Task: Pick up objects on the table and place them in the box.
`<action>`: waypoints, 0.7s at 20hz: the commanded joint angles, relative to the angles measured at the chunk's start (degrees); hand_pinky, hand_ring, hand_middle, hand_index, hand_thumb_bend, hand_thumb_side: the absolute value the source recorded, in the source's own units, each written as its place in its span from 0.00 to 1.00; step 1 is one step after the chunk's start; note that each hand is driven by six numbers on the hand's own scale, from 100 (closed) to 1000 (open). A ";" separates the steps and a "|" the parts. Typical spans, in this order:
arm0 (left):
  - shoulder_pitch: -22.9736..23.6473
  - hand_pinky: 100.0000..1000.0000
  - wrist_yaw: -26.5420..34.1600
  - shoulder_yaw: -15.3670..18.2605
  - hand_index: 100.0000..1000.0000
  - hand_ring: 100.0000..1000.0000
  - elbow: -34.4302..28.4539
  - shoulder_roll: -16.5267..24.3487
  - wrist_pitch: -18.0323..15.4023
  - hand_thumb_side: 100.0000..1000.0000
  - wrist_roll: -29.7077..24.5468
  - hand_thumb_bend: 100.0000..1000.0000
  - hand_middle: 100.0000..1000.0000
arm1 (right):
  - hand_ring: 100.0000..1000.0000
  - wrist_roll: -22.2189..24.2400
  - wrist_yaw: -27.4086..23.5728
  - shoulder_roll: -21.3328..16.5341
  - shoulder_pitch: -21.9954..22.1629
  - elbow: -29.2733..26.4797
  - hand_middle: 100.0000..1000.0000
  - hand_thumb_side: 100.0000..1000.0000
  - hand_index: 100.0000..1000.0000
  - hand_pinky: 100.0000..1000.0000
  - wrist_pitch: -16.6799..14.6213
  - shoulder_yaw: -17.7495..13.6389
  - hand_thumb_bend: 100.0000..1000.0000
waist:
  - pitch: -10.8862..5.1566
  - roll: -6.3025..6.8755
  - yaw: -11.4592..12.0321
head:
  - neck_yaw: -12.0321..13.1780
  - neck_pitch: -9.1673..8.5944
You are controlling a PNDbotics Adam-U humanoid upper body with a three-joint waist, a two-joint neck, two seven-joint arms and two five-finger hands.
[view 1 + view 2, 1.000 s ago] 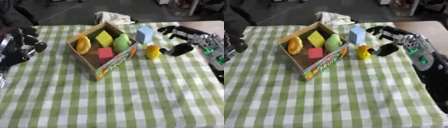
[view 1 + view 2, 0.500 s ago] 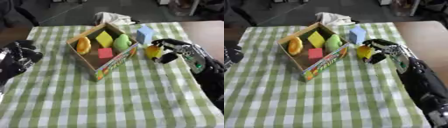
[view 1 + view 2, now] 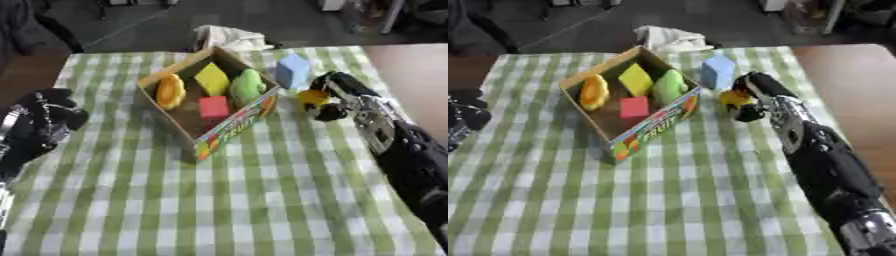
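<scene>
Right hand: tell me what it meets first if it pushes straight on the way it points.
The right hand, curled round the yellow object, points toward the blue block; that probably comes first, though depth is unclear.

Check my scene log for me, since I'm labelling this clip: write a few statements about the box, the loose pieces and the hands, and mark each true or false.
1. The right hand has its fingers curled round the yellow object. True.
2. The blue block is inside the box. False: it stands on the cloth just outside the box, beside its right wall.
3. A red cube lies in the box. True.
4. The left hand is holding the orange piece. False: that piece is in the box, and the left hand is off at the left edge with nothing in it.
5. The box lies tipped on its side. False: it sits open side up.
</scene>
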 commanded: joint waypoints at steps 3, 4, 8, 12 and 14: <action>-0.10 0.68 0.17 0.89 0.75 0.60 -0.36 -0.06 0.45 0.47 -0.07 0.74 0.58 | 0.48 -6.05 -3.73 -1.51 -2.02 -5.05 0.32 0.00 0.48 0.56 1.00 0.89 0.04 | -0.85 -0.10 0.22 | 0.25 0.27; -0.07 0.68 0.18 0.95 0.75 0.60 -0.33 -0.17 0.52 0.47 -0.08 0.74 0.58 | 0.48 -5.78 -5.14 -1.68 -2.40 -6.42 0.32 0.00 0.48 0.56 1.04 1.34 0.04 | -0.84 -0.11 0.29 | 0.24 0.27; -0.09 0.68 0.17 0.97 0.75 0.60 -0.37 -0.58 0.67 0.48 -0.17 0.73 0.58 | 0.48 -3.46 -11.01 -1.33 -4.65 -11.86 0.34 0.00 0.50 0.56 1.06 3.77 0.02 | -1.00 -0.16 1.26 | -0.18 0.27; -0.13 0.68 0.20 0.70 0.75 0.60 -0.49 -1.24 0.73 0.47 -0.39 0.73 0.58 | 0.50 1.21 -14.35 1.64 -7.61 -14.68 0.36 0.00 0.53 0.58 -0.04 6.74 0.01 | -1.10 -0.30 3.32 | -1.50 0.27; -0.14 0.68 0.21 0.62 0.74 0.60 -0.48 -1.53 0.79 0.49 -0.44 0.67 0.58 | 0.53 3.60 -14.29 3.16 -8.37 -14.70 0.40 0.00 0.56 0.59 -1.02 7.47 0.01 | -1.14 -0.34 4.27 | -2.10 0.27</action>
